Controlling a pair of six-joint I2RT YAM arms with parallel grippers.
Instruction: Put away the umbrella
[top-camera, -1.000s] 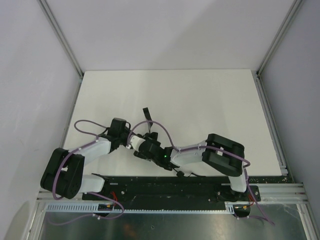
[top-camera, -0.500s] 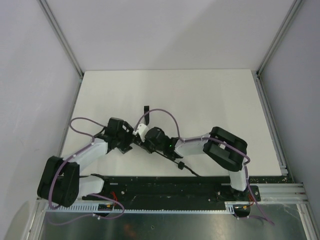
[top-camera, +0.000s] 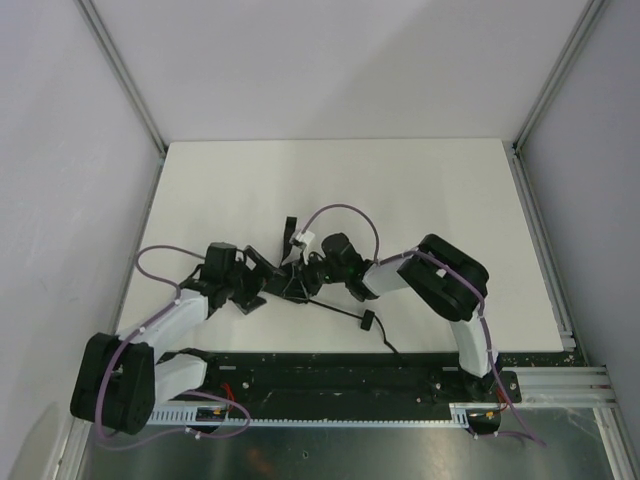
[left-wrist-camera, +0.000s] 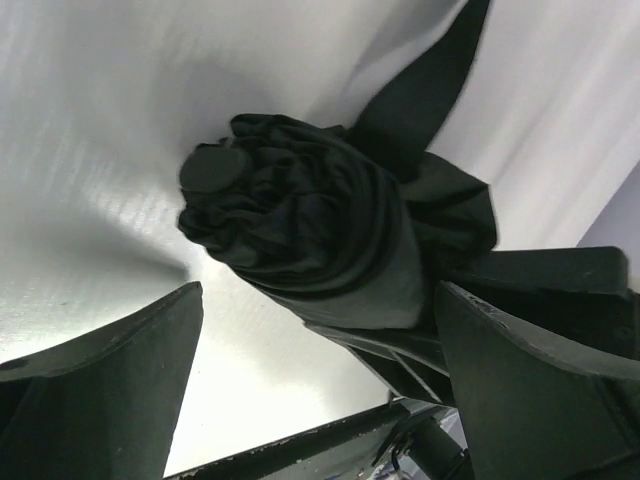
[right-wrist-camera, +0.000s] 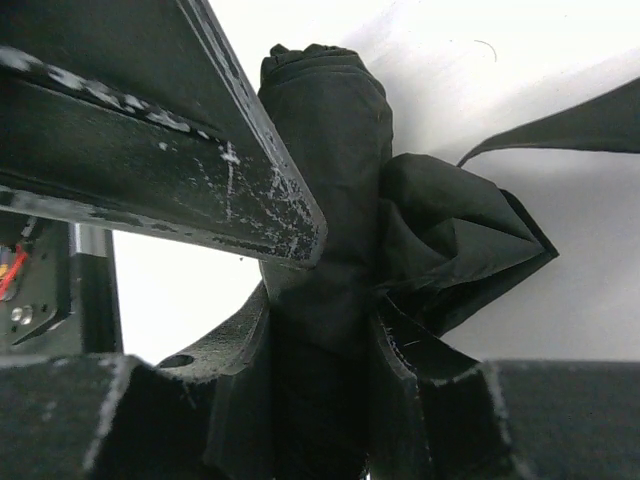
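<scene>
My left hand (left-wrist-camera: 315, 300) is spread wide. Its two fingers (left-wrist-camera: 100, 390) fill the lower corners of the left wrist view, with the umbrella (left-wrist-camera: 310, 235) between them and touched by neither. The black canopy is rolled into a tight bundle, its round end cap pointing to the upper left of that frame, and a flat strap (left-wrist-camera: 440, 80) runs off to the upper right.

My right hand (right-wrist-camera: 330, 300) is pinching the umbrella. In the right wrist view, one finger presses the roll from the left and the other from the lower right, with loose fabric bulging to the right.

From above, the umbrella lies on the white desk (top-camera: 400, 190) just left of the frame's centre, between my two hands.
</scene>
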